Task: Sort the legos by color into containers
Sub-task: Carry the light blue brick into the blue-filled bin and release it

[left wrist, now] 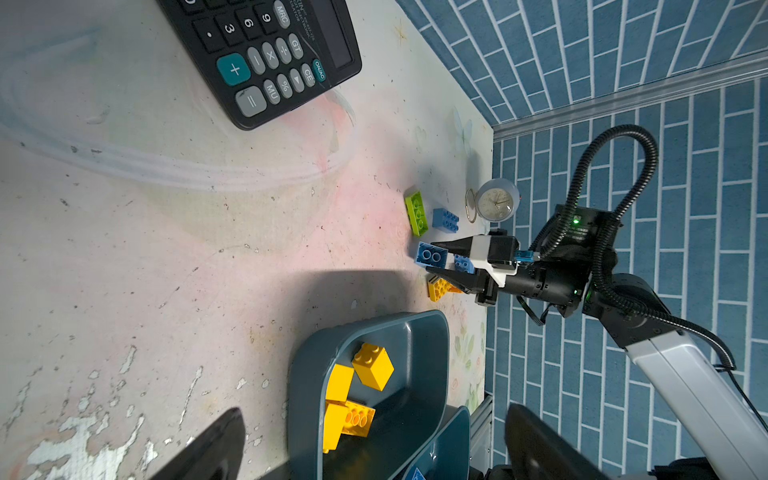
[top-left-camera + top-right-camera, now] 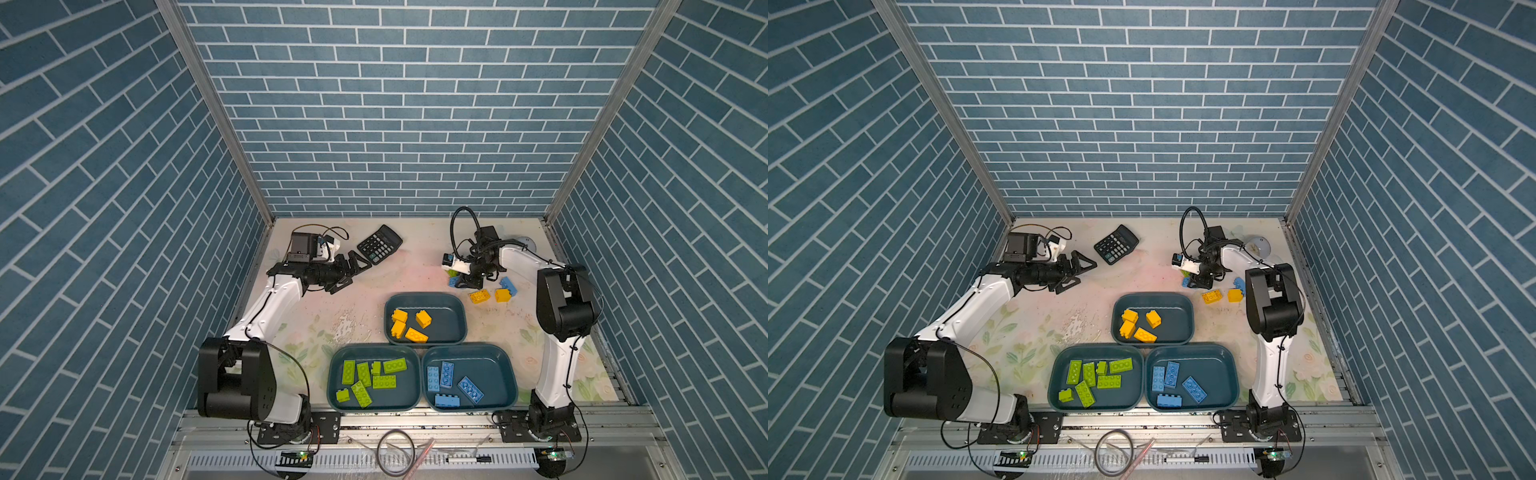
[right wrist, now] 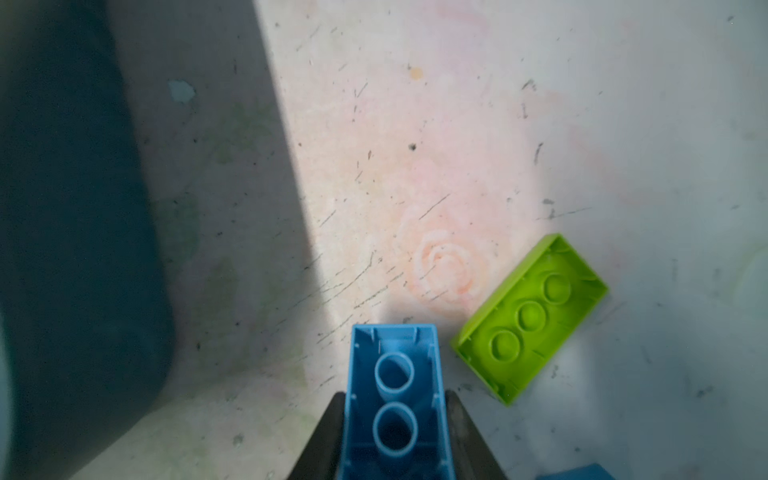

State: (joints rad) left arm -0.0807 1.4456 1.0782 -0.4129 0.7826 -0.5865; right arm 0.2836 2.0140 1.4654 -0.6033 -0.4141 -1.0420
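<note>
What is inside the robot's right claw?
A light blue brick, pinched between the right gripper's two dark fingers, its hollow underside with two round tubes facing the wrist camera. Its studded side faces away, and the fingers cover its sides.

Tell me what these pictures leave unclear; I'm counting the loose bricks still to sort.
- Both top views: the right claw and its wrist cover the loose bricks beneath, so that count is uncertain.
- Right wrist view: the blue brick in the claw is cut off by the lower edge; whether it's lifted is unclear.
- Right wrist view: a blurred dark tray; which one, unclear.
</note>
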